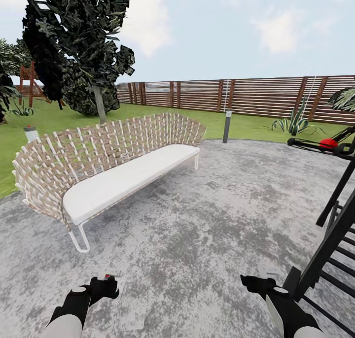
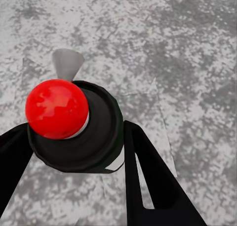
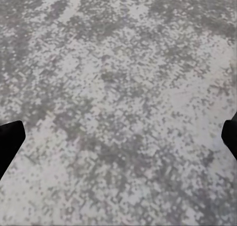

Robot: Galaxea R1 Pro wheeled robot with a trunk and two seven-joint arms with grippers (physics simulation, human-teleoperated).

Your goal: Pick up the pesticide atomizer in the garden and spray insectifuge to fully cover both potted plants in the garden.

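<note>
On the paved patio (image 1: 212, 219), a wicker bench (image 1: 108, 165) and perhaps a black rack (image 1: 335, 229) stand.

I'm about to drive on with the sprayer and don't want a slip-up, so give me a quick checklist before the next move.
1. Sprayer gripped: ok. The left gripper has a finger on each side of the pesticide atomizer.
2. Spray head aim: ok. The pale spray head sits over bare patio.
3. Right gripper free: ok, open with nothing between its fingers.
4. Potted plants located: not ok. Turn and look for them first.
5. Path: ok ahead. The bench is off to the left, but the black frame is close beside the right arm.
</note>
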